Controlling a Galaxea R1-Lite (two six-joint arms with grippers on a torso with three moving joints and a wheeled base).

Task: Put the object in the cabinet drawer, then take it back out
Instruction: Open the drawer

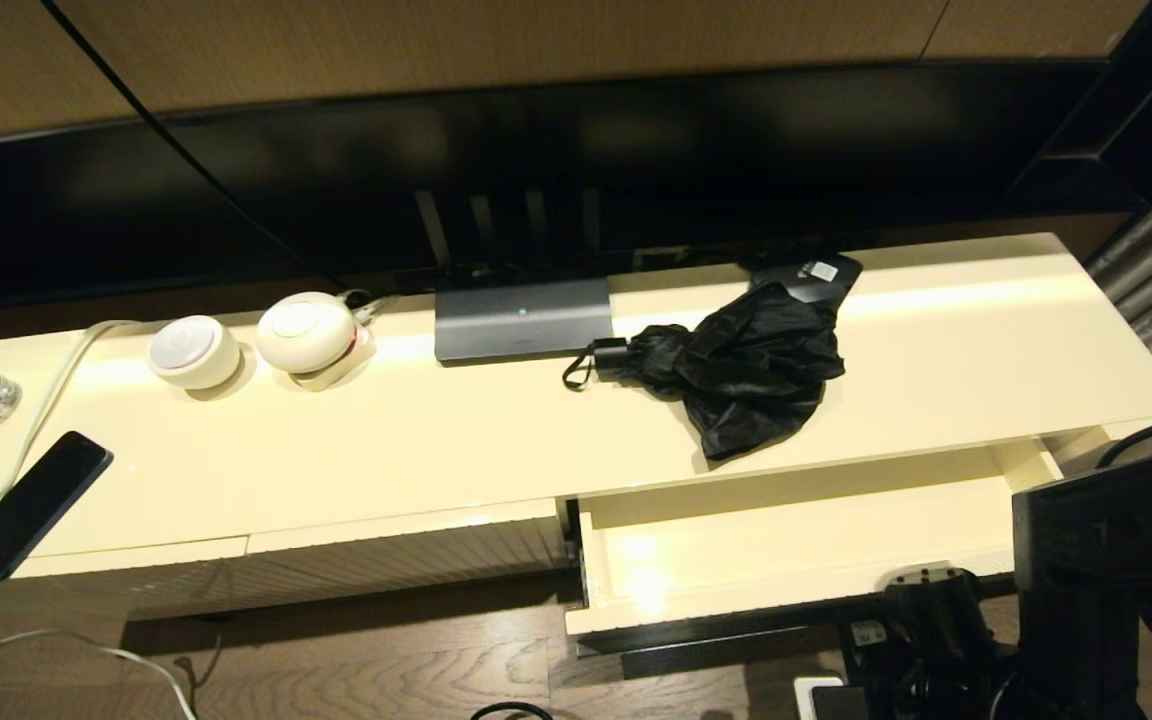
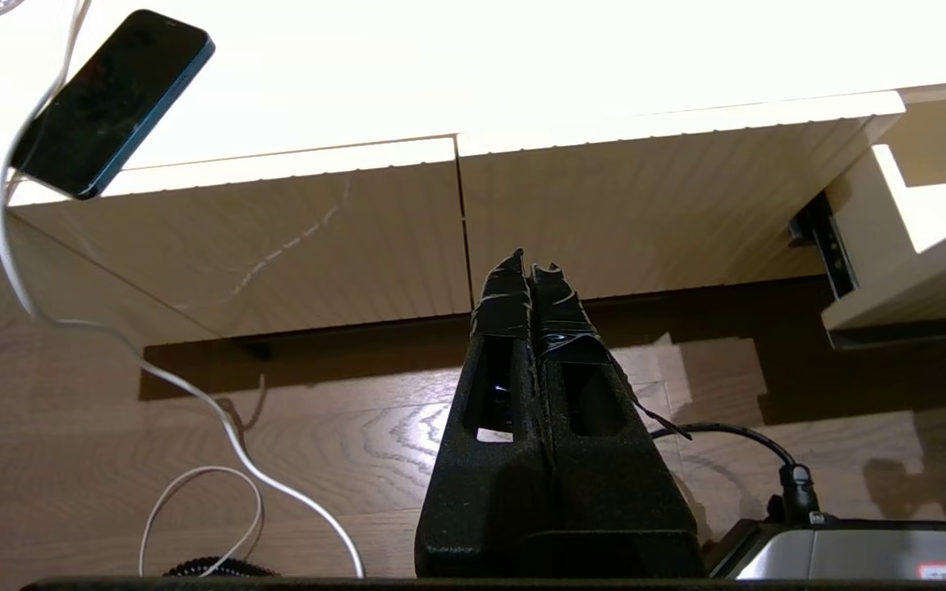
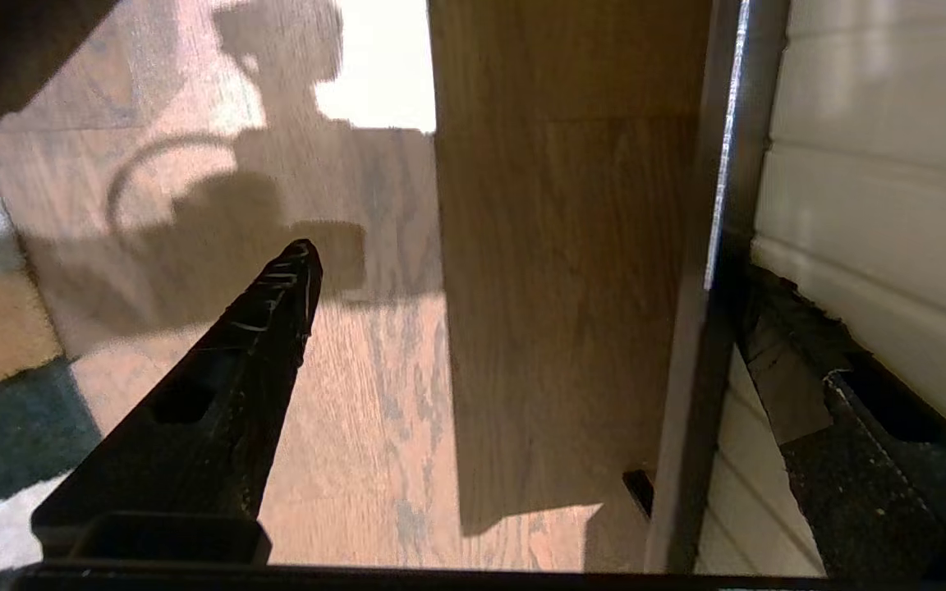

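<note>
Black compact umbrella (image 1: 751,365): glossy crumpled fabric folds, short handle w/ wrist loop, lying on the glossy cream cabinet top (image 1: 416,440), just behind the pulled-out cabinet drawer (image 1: 796,545), which is shallow, smooth inside, holding nothing. Ribbed cream front panels (image 2: 645,213) to its left. Right gripper (image 3: 522,279) sits low by the drawer front, spread wide, grasping nothing. Left gripper (image 2: 530,275) clenched, tape-wrapped tips together, over wood-grain floor (image 2: 342,427).

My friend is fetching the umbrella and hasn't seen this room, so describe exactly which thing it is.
On the long cream cabinet top, just above the open drawer, lies the umbrella. It is crumpled glossy black fabric with a handle and loop, unlike the flat white-labelled black box behind.
</note>
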